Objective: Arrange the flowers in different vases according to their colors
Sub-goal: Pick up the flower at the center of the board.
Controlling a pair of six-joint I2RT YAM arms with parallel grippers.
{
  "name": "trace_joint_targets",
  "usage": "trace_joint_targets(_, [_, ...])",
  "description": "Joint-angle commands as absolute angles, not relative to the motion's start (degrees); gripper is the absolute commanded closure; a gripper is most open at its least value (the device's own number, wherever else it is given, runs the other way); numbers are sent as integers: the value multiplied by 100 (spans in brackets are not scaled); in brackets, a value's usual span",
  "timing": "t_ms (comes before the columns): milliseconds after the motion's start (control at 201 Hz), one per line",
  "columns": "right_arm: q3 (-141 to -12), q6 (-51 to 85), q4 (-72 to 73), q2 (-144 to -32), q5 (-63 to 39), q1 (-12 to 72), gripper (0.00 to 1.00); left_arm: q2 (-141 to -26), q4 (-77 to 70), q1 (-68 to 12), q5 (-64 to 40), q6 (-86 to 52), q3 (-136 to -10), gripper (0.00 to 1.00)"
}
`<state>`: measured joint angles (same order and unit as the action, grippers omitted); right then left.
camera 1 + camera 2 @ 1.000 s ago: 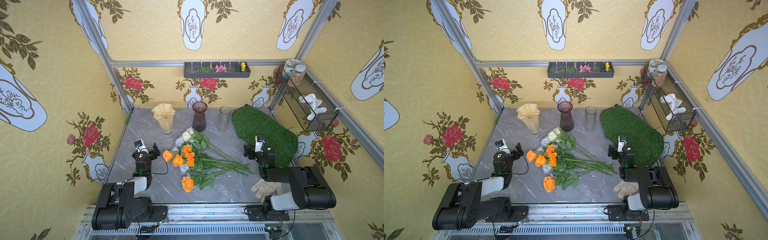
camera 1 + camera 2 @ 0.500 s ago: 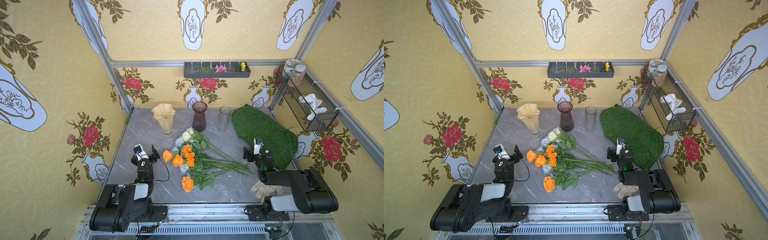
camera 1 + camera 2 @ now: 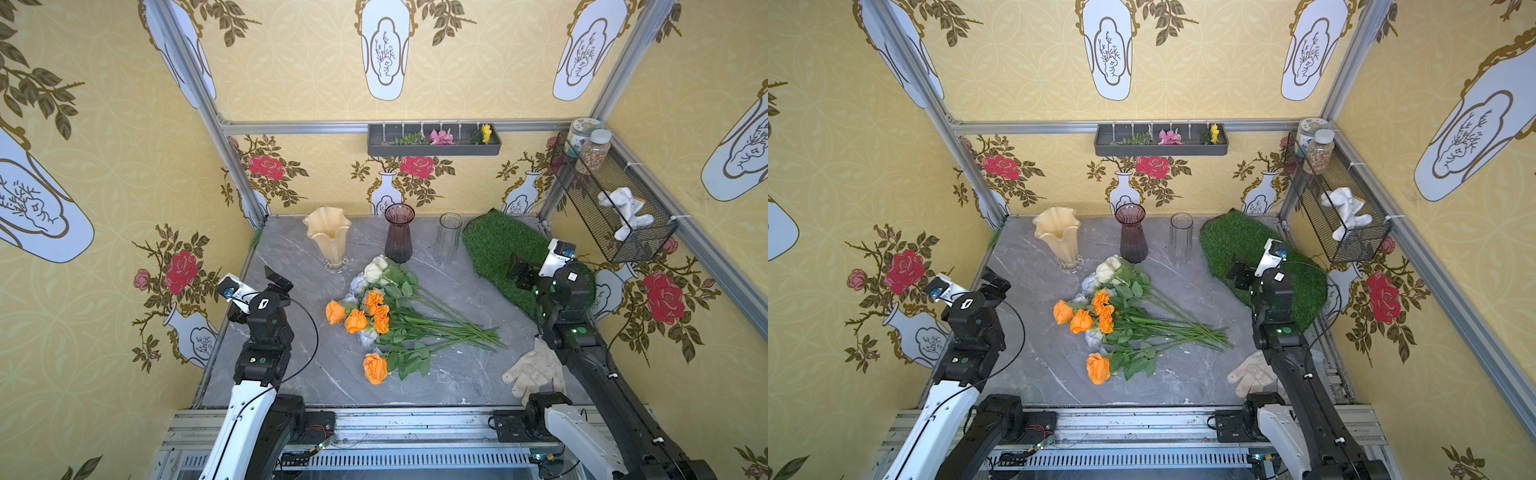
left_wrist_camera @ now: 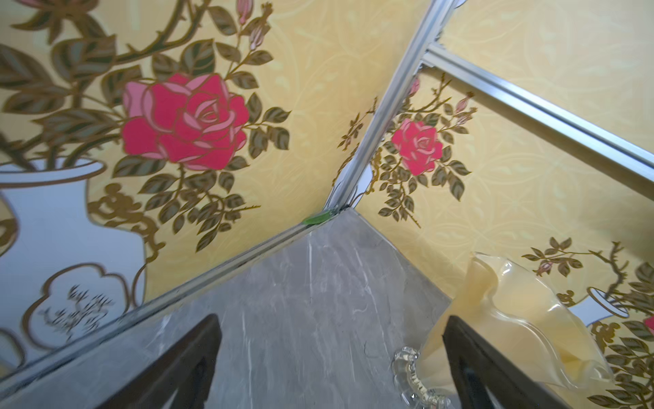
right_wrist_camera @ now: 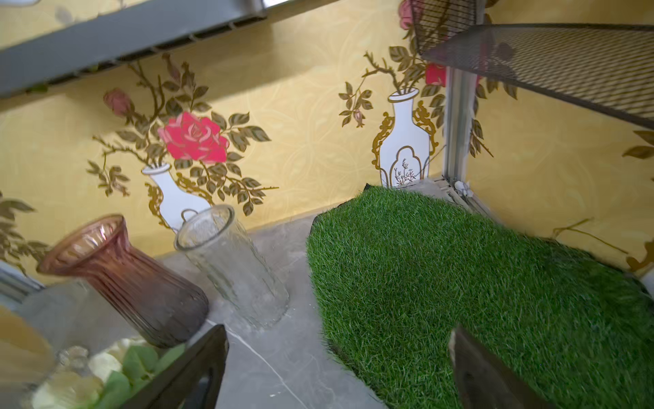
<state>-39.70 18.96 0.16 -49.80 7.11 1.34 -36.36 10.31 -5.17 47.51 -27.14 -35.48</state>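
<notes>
Grey marbled counter (image 3: 457, 374) spreads before me. At its near right corner a pale work glove (image 3: 534, 370) lies flat, partly hidden by my right arm (image 3: 594, 374). My left hand (image 3: 277, 279) hovers just inside the left edge, jaws spread wide, holding nothing. My right hand (image 3: 521, 272) hovers near the right edge above a green grass mat (image 3: 494, 245), also spread wide and holding nothing. Between them, mid-counter, the flowers (image 3: 399, 320) lie in a loose heap, stems fanning toward the right edge, heads toward the left. One orange rose (image 3: 375, 368) lies nearest me; beyond it come more orange blooms (image 3: 376, 300), pale blue roses (image 3: 358, 285), then cream-white roses (image 3: 376, 268) farthest. Along the far edge, upright, stand a cream-yellow ruffled vase (image 3: 328, 235) toward the far left corner, a dark purple ribbed vase (image 3: 399, 232) mid-edge, and a clear glass vase (image 3: 449, 237) just beside the mat.
</notes>
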Motion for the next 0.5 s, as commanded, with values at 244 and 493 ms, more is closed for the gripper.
trace_joint_targets(244, [-5548, 2319, -3698, -6336, -2019, -84, 3, -3681, 4846, -534, 2775, -3582, -5291, 0])
trace_joint_targets(493, [-6043, 1842, -4249, -7638, -1752, 1382, 16, -3773, 5604, -624, 3105, -4184, -5577, 0])
